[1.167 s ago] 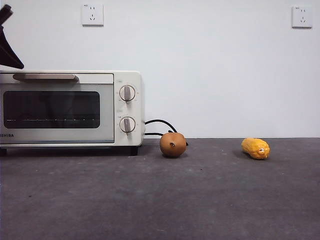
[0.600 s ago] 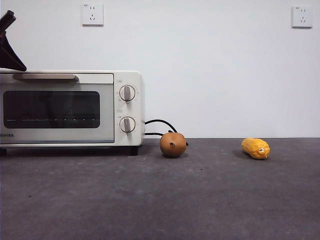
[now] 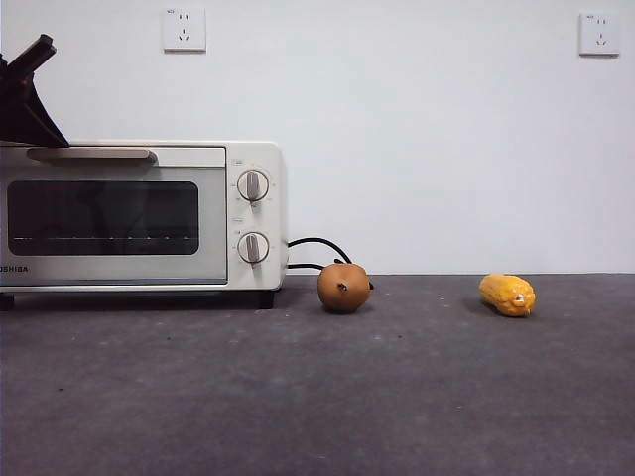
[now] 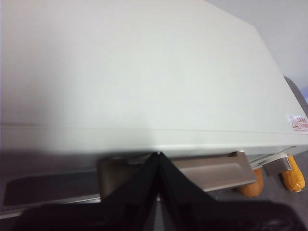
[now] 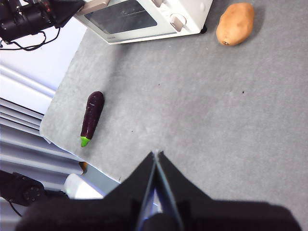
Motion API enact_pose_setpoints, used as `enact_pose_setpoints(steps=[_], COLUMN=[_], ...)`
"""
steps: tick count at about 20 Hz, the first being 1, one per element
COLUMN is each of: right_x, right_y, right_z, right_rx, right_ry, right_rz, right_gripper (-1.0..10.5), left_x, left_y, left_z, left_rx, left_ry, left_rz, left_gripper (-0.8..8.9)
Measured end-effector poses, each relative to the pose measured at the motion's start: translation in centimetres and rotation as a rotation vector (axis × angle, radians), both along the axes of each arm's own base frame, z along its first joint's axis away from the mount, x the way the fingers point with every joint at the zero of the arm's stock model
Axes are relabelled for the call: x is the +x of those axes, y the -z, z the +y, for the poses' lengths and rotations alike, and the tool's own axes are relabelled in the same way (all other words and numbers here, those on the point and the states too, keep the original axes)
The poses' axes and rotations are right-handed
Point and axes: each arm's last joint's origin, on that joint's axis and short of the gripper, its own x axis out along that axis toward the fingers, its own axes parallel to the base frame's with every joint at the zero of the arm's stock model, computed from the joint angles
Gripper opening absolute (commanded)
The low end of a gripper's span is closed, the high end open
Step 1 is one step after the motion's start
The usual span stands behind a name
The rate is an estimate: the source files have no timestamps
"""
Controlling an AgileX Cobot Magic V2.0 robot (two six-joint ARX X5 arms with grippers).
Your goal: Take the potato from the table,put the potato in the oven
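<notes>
The potato, an orange-brown ball with a dark spot, rests on the dark grey table just right of the oven; it also shows from above and partly past the handle. The cream-white oven has its glass door closed. My left gripper is shut, its tip just above the bar handle over the oven's top front edge. My right gripper is shut on nothing and hangs high over the table, well away from the potato.
A yellow-orange corn piece lies on the table to the right of the potato. A dark purple eggplant lies near the table's edge in front of the oven. The oven's black cord loops behind the potato.
The left gripper has shifted to the right along the oven's top, closer to the handle. Potato, corn and oven door stay as they were.
</notes>
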Motion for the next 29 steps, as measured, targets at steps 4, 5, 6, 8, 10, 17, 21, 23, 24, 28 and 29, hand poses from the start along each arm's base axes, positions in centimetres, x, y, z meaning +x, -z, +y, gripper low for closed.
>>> enact_pose_setpoints(steps=[4, 5, 6, 8, 10, 17, 21, 23, 24, 28, 29], right_x=[-0.1, -0.2, -0.2, -0.3, -0.3, -0.5, -0.8, -1.0, -1.2, -2.3, -2.7], right_y=[0.2, 0.2, 0.2, 0.3, 0.3, 0.5, 0.7, 0.8, 0.9, 0.6, 0.5], right_z=[0.0, 0.0, 0.0, 0.0, 0.0, 0.0, 0.0, 0.0, 0.0, -0.1, -0.1], right_rx=[-0.001, -0.001, -0.001, -0.002, -0.002, -0.003, -0.006, -0.011, -0.014, -0.025, -0.025], right_ry=[0.0, 0.0, 0.0, 0.0, 0.0, 0.0, -0.002, -0.007, -0.011, -0.023, -0.024], right_rz=[0.024, 0.027, 0.031, 0.046, 0.051, 0.077, 0.113, 0.134, 0.138, 0.111, 0.1], right_gripper=[-0.1, -0.1, -0.1, -0.1, -0.1, -0.1, -0.1, -0.1, -0.1, -0.1, -0.1], left_x=[-0.1, -0.1, -0.1, -0.2, -0.4, -1.0, -1.5, -1.8, -2.0, -2.5, -2.6], left_y=[-0.1, -0.1, -0.2, -0.2, -0.4, -0.6, -0.7, -0.8, -0.8, -0.8, -0.7], left_z=[0.0, -0.1, -0.1, -0.1, -0.2, -0.3, -0.4, -0.5, -0.5, -0.5, -0.5], left_rx=[0.001, 0.002, 0.008, 0.024, 0.05, 0.085, 0.114, 0.139, 0.153, 0.198, 0.203], left_ry=[-0.002, -0.004, -0.005, -0.006, -0.008, 0.008, 0.014, 0.013, 0.009, -0.011, -0.014], left_rz=[0.013, 0.017, 0.021, 0.034, 0.046, 0.081, 0.104, 0.124, 0.138, 0.182, 0.192], left_gripper=[-0.07, -0.07, -0.07, -0.07, -0.07, -0.07, -0.07, -0.07, -0.07, -0.07, -0.08])
